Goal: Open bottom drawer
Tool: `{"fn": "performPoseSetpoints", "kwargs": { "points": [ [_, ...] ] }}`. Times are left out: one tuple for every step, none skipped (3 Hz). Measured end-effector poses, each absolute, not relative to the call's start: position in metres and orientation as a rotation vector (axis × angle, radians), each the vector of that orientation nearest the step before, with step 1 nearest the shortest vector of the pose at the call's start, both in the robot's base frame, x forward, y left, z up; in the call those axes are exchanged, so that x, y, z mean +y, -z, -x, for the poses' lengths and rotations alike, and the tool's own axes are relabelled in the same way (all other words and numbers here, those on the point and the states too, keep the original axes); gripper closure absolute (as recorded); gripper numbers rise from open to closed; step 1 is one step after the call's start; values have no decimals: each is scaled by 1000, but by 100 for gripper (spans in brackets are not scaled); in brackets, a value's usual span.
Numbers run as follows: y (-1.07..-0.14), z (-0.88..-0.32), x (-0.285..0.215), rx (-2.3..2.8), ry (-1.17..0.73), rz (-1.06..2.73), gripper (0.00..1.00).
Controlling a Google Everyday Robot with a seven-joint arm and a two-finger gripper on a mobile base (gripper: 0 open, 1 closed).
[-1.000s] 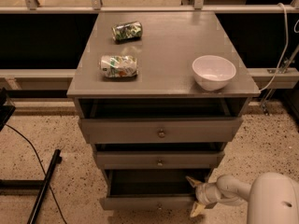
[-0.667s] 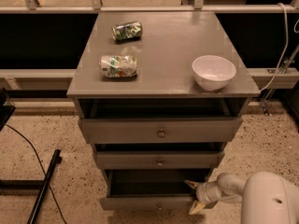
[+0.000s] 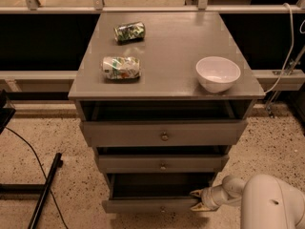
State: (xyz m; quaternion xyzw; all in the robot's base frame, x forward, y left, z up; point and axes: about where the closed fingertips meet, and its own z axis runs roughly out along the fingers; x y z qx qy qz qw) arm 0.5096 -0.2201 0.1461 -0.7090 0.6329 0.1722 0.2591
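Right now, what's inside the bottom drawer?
The bottom drawer shows only bare dark grey interior; nothing visible inside. Its rear is hidden beneath the middle drawer. The gripper sits at its right front corner.

- bottom drawer: matt grey painted wood
- tabletop: smooth, faint sheen
- bowl: glossy white
- gripper, at the bottom drawer's right end: smooth pale plastic

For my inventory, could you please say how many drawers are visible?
3: the top drawer, the middle drawer below it, and the bottom drawer lowest. The gripper is at the bottom drawer's right end.
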Motion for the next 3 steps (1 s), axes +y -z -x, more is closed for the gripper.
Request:
{"fn": "performPoseSetpoints", "kwargs": {
  "points": [
    [-152,-496,-218,1701,-489,1964,63],
    [-160,-486,-214,1651,-506,1985,46],
    [-158,-485,-212,1651,-511,1985,23]
  ]
}}
